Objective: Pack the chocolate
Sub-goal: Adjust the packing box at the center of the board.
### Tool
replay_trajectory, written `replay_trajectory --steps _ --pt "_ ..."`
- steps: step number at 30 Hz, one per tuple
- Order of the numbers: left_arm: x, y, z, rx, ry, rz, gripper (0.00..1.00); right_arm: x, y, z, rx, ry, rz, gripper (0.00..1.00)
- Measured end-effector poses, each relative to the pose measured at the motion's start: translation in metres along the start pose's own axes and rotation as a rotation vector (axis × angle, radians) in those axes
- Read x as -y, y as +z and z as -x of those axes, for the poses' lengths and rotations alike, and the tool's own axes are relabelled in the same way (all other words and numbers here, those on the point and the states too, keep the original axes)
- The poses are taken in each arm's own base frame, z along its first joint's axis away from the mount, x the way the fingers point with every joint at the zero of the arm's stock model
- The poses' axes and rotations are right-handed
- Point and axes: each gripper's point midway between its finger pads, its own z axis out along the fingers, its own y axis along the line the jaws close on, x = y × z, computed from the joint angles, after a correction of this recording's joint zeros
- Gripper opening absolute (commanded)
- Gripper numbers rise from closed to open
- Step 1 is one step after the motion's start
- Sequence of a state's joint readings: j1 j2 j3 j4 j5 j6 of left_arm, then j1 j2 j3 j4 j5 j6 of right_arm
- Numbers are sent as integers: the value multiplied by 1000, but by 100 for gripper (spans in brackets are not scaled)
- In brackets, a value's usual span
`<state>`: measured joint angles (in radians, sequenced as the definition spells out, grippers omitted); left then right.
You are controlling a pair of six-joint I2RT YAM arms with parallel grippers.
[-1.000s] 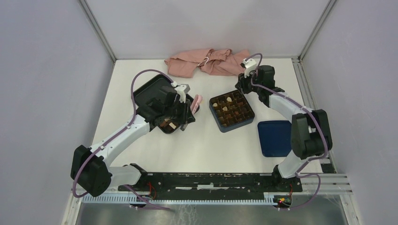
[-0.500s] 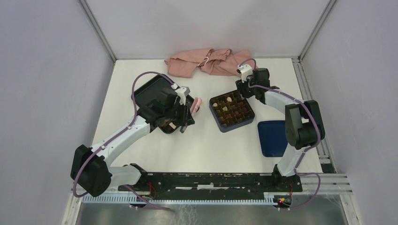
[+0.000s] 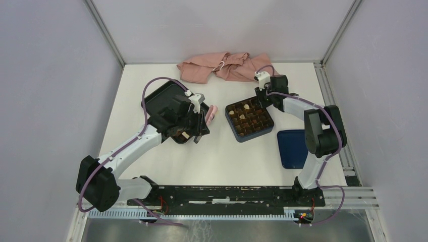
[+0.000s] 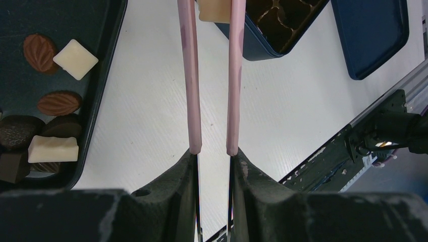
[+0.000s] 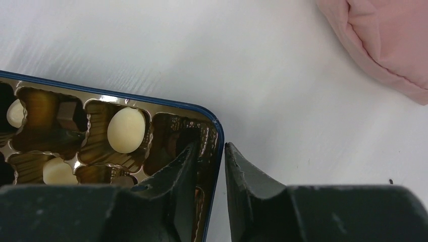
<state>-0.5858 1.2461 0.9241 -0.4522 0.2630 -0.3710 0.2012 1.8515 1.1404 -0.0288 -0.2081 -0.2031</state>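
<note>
Top view: a dark blue square box with a brown gridded insert [image 3: 257,133] sits mid white worktop [image 3: 222,156]. Several of its cells hold chocolate pieces. Left of the box, the left gripper [image 3: 212,112] hangs just off a black rimmed plastic tray [image 3: 161,96]. The right gripper [image 3: 261,98] is at the box's far right corner. A dark blue lid [image 3: 293,148] lies right of the box and a crumpled pink cloth [image 3: 217,68] lies beyond it.

Left wrist view: the left gripper's [image 4: 212,30] long pink jaws are pinched on a cream-white square chocolate piece [image 4: 214,10], close to the box's [image 4: 252,48] near wall. Loose brown and white chocolate pieces [image 4: 50,103] lie in the tray, left of the box.

Right wrist view: the right gripper's [image 5: 210,145] jaws straddle the box's corner wall, one inside the corner cell and one outside, nearly closed on it. A cream oval chocolate piece [image 5: 127,129] sits one cell in.

Each piece looks light, rigid and smooth, likely brittle and easily marked. A gentle pinch across opposite flat sides seems best.
</note>
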Motion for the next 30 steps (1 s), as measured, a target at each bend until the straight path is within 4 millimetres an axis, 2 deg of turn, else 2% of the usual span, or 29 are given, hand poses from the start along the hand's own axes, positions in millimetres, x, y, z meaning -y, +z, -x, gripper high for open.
replay_trajectory --steps 5,6,11,16,19,25,30 --pt "1 0 0 -1 1 -1 2 2 1 5 20 4 -9 2" --pt "1 0 -1 -1 2 -2 2 2 1 5 21 9 -13 0" --pt "4 -1 -1 0 8 -8 2 1 -1 5 31 17 -15 0" --pt "8 -4 0 11 18 -18 2 -2 -16 8 51 26 -19 0" --pt "11 -8 1 22 25 -27 2 -4 -34 23 98 13 -34 0" --pt "16 -11 3 36 35 -37 2 -15 -70 73 248 -75 -89 0" --pt "18 -15 1 46 43 -46 2 -31 -86 95 320 -131 -96 0"
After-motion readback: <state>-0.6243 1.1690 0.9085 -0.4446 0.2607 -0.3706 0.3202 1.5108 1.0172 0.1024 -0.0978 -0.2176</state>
